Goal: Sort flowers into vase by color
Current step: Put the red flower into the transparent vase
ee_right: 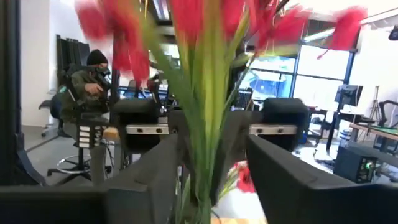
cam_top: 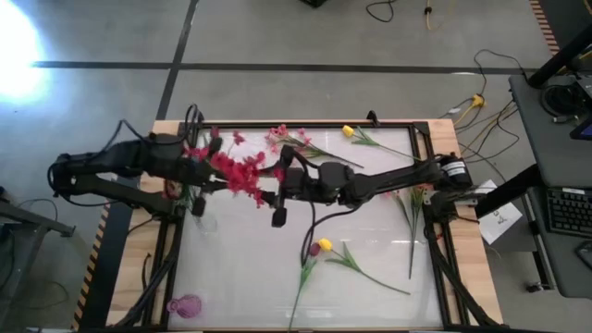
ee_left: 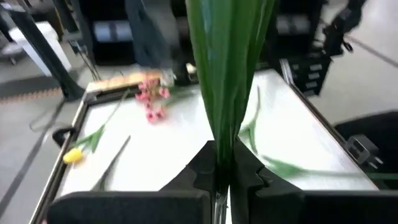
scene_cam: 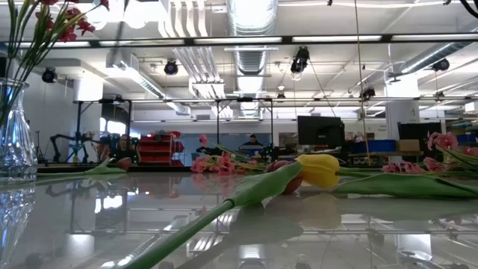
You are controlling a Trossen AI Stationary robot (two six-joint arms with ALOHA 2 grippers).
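The red spray (cam_top: 239, 172) hangs in the air between the two arms, above the table's (cam_top: 370, 277) far-left part. It looks light, w/ a thin bendy stem bundle and loose blossoms that would likely snag or shed if squeezed. Best hold is probably on the green stems below the leaves, not the heads.

Left gripper (ee_left: 219, 180) has its jaws clamped on the green stems (ee_left: 227, 74), as the left wrist view shows. Left arm reaches in from the left edge, forearm roughly level, wrist at the spray's stem end.

Right gripper (ee_right: 211, 168) sits at the same spray from the other side; its jaws stand apart, w/ the stems passing between them and gaps showing on both sides, so no grip there. Right arm stretches across from the right edge toward the middle, long and nearly flat.

Other flowers lie on the table: pink spray (cam_top: 282, 139) and a yellow tulip (cam_top: 349, 131) at the far side, another yellow tulip (cam_top: 325, 245) and a dark red bud (cam_top: 314, 249) nearer the front. The vase (scene_cam: 15, 134), seen in the low view, already holds red stems.
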